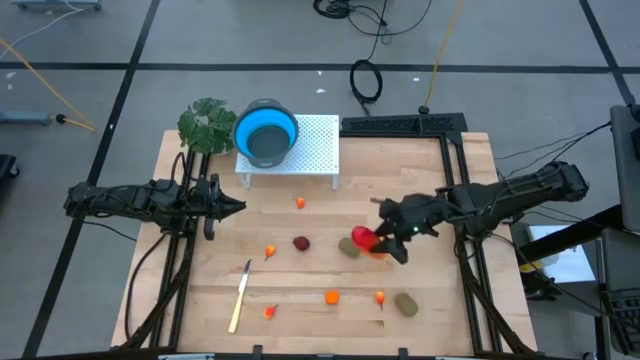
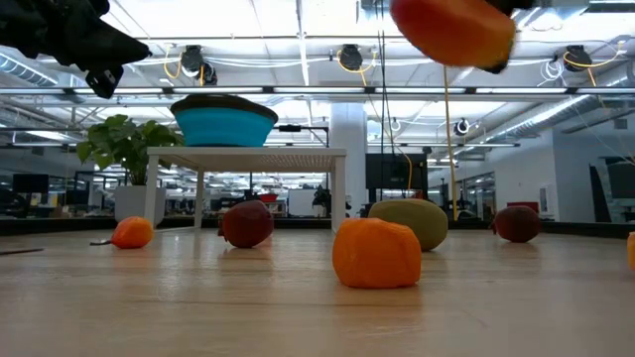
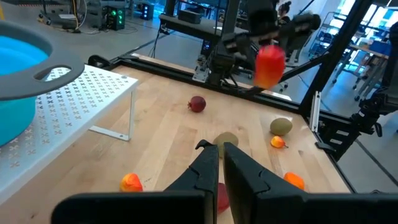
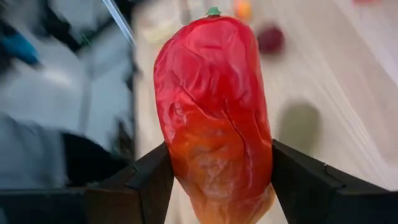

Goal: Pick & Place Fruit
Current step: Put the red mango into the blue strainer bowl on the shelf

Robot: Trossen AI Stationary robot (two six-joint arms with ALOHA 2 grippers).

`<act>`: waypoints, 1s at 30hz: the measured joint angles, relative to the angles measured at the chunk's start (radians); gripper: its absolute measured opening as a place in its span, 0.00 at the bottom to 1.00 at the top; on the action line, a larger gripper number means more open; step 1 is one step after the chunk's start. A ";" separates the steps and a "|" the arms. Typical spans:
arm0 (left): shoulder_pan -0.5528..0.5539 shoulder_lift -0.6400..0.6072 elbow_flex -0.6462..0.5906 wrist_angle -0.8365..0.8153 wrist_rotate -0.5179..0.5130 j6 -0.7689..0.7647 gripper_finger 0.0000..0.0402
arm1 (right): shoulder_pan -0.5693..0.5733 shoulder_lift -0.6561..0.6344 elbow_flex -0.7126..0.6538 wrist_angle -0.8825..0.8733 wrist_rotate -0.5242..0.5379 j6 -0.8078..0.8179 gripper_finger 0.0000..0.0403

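Two ovals (image 1: 349, 248) beside lifted fruit (image 1: 366, 240)

A grey tiled floor (image 1: 90, 40) fills the frame's top, with black cables (image 1: 366, 78) lying coiled at upper centre. Behind, ceiling lights (image 2: 349, 57) hang along beams above distant desks (image 2: 40, 198).

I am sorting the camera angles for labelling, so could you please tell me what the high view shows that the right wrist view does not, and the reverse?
Only the high view shows the blue bowl on the white perforated stand, the green leafy plant, the pale yellow-handled knife, and the left hand, shut and empty, waiting beside the stand.

Only the right wrist view shows the wrinkled skin and green stem tip of the large red-orange toy fruit.

Both show the right hand shut on that fruit above the wooden table, plus the dark red round fruit.
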 joint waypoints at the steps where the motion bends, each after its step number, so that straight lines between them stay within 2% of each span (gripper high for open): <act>1: 0.000 0.000 0.000 0.000 0.000 0.000 0.05 | -0.009 0.000 0.000 0.042 -0.001 0.014 0.56; 6: 0.000 0.000 0.000 0.000 0.003 -0.001 0.05 | -0.052 0.000 0.000 0.226 -0.006 0.104 0.55; 13: 0.000 0.000 0.000 -0.001 0.003 -0.001 0.05 | -0.084 0.001 0.000 0.399 -0.082 0.223 0.55; 17: 0.000 0.000 0.000 -0.002 0.003 -0.001 0.05 | -0.084 0.001 0.000 0.442 -0.082 0.288 0.55; 30: 0.000 0.000 0.000 -0.002 0.002 -0.024 0.05 | -0.081 0.001 0.000 0.465 -0.084 0.696 0.56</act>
